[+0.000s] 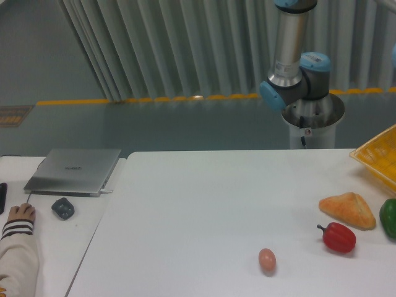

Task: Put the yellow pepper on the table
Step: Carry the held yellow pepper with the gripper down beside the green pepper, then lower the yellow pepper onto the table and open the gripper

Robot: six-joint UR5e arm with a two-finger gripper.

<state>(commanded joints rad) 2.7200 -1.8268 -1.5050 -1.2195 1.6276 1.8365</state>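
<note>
My pincer is out of view above, so I cannot tell whether it is open or carrying anything. The glossy yellow pepper is nowhere visible; nothing yellow but a basket lies on the large white smooth-topped bench (204,204), so placing remains, I judge. Near the bench's right edge sit a yellow mesh basket (378,158), orange-tan triangular bread (348,210), a red pepper (338,237); a small brown egg (266,259) lies left of them.
</note>
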